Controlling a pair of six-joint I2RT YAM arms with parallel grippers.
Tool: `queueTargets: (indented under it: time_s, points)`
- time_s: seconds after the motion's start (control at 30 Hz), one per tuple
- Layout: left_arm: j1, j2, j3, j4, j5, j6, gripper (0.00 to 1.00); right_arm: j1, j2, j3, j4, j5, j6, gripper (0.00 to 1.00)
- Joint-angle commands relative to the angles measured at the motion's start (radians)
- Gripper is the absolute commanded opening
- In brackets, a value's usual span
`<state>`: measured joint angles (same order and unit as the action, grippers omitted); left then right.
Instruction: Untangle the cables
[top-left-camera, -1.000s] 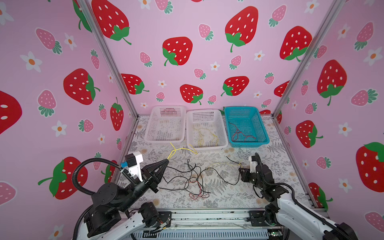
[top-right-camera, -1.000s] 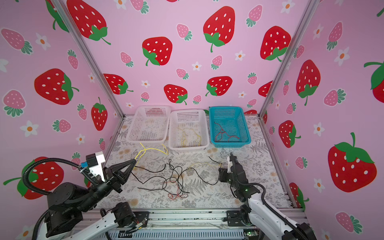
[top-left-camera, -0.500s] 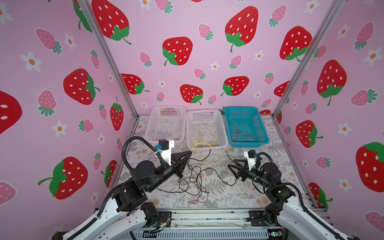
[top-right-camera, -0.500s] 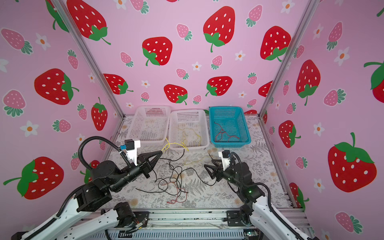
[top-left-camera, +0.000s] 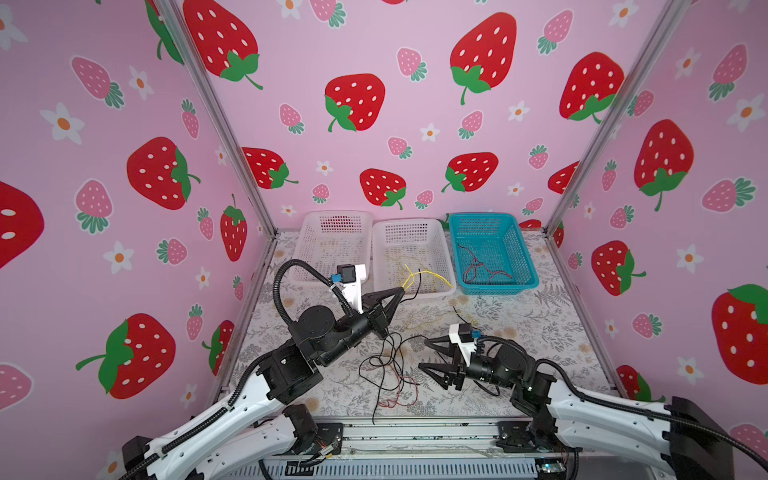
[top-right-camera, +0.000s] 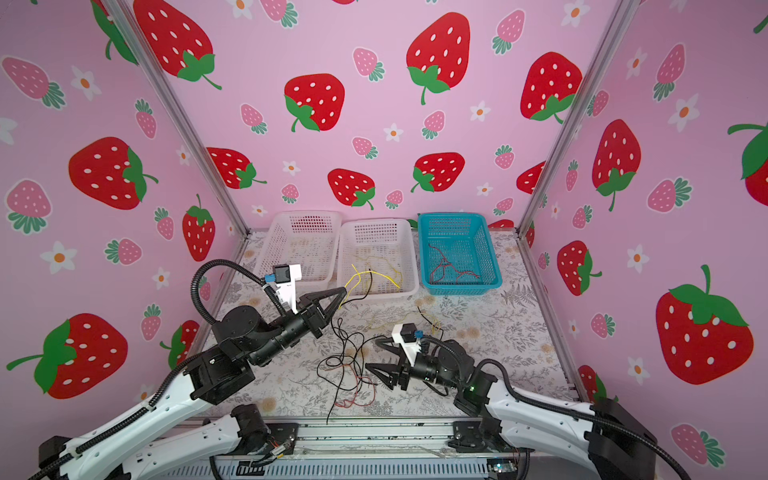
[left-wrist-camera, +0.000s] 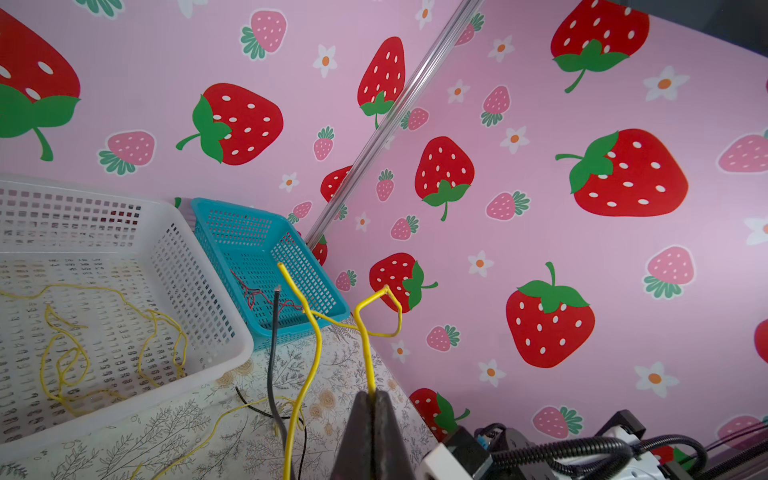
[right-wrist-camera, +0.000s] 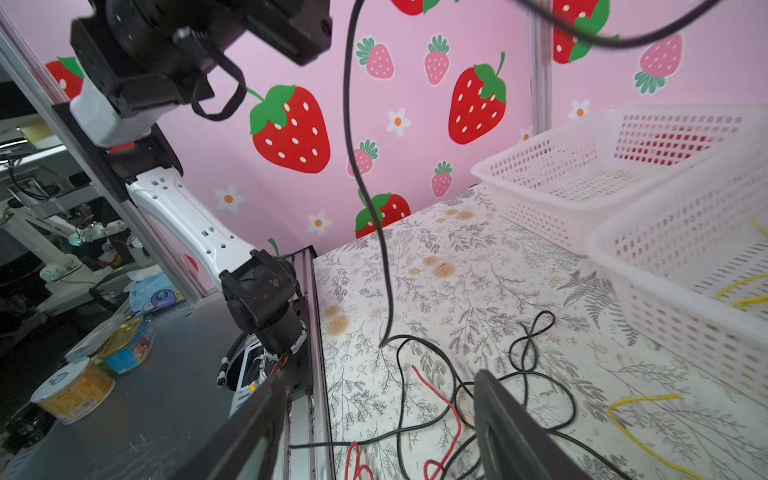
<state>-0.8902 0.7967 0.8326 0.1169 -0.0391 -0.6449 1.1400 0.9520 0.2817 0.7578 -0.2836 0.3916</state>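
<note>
The cables lie as a loose tangle of black and red wires (top-left-camera: 390, 368) (top-right-camera: 345, 365) on the flowered mat between the arms. My left gripper (top-left-camera: 401, 289) (top-right-camera: 344, 289) (left-wrist-camera: 371, 395) is shut on a yellow cable (top-left-camera: 430, 275) (left-wrist-camera: 365, 332), held up at the front rim of the middle white basket (top-left-camera: 411, 224). A black cable (left-wrist-camera: 274, 332) (right-wrist-camera: 365, 166) rises beside it from the tangle. My right gripper (top-left-camera: 423, 353) (top-right-camera: 371, 353) (right-wrist-camera: 380, 374) stands open, raised at the tangle's right edge, with a red cable (right-wrist-camera: 440, 399) and black loops between its fingers, gripping nothing.
Three baskets line the back: a white one (top-left-camera: 332, 218), the middle one holding several yellow cables, and a blue one (top-left-camera: 490, 217) holding red cables (top-left-camera: 478, 268). Another yellow cable (right-wrist-camera: 636, 419) lies on the mat. The metal front rail (top-left-camera: 415, 432) borders the mat.
My left gripper has carried the yellow cable right and back toward the middle basket. My right gripper has opened and swung left toward the tangle.
</note>
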Motion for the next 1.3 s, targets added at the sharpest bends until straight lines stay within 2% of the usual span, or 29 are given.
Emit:
queueTargets:
  time_s: [0.0,0.1,0.37,0.53,0.6,0.8,0.87,1.07,1.27]
  points:
    - [-0.001,0.004,0.027,0.074,0.011,-0.045,0.0,0.061,0.095,0.057,0.171,0.142,-0.047,0.72]
    - [-0.002,0.003,0.024,0.072,0.009,-0.052,0.0,0.082,0.181,0.089,0.224,0.208,-0.063,0.72]
    - [-0.001,-0.019,-0.001,0.078,-0.01,-0.062,0.0,0.098,0.375,0.181,0.347,0.229,-0.046,0.7]
    - [-0.002,-0.024,-0.001,0.075,-0.015,-0.056,0.0,0.125,0.465,0.232,0.366,0.256,-0.046,0.59]
    - [-0.001,-0.029,-0.002,0.069,-0.019,-0.052,0.0,0.136,0.474,0.237,0.37,0.275,-0.051,0.49]
    - [-0.002,-0.048,-0.011,0.055,-0.035,-0.038,0.0,0.147,0.452,0.223,0.338,0.328,-0.067,0.08]
    - [-0.001,-0.061,-0.009,0.037,-0.046,-0.025,0.0,0.149,0.423,0.206,0.313,0.357,-0.074,0.0]
    - [0.0,-0.135,0.007,-0.052,-0.105,0.038,0.0,0.147,0.325,0.116,0.22,0.454,-0.082,0.0]
    - [0.002,-0.197,0.049,-0.139,-0.158,0.11,0.0,0.121,0.256,-0.009,0.122,0.613,-0.005,0.0]
